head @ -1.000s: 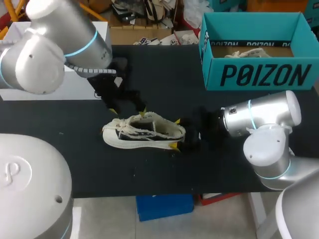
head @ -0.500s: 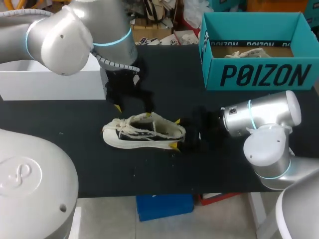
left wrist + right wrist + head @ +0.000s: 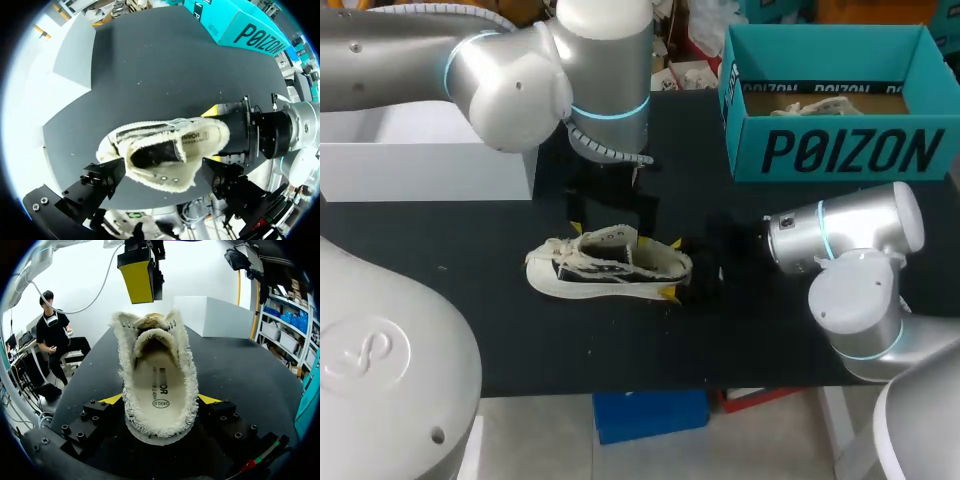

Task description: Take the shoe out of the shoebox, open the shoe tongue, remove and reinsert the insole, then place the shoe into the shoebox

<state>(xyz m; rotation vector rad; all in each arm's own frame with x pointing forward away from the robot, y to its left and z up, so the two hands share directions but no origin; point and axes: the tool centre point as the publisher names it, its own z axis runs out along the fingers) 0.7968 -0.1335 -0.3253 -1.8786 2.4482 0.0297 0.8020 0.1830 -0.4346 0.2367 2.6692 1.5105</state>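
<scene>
The right hand [image 3: 671,268] grips the shoe [image 3: 590,272] by its heel, at 3 o'clock; the left hand [image 3: 609,234] hangs wide above the shoe.

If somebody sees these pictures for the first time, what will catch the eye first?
Most likely the cream shoe in the middle of the black table, its heel clamped in the right gripper, the open left gripper above it. Next comes the bright teal shoebox at the table's far right corner.
</scene>
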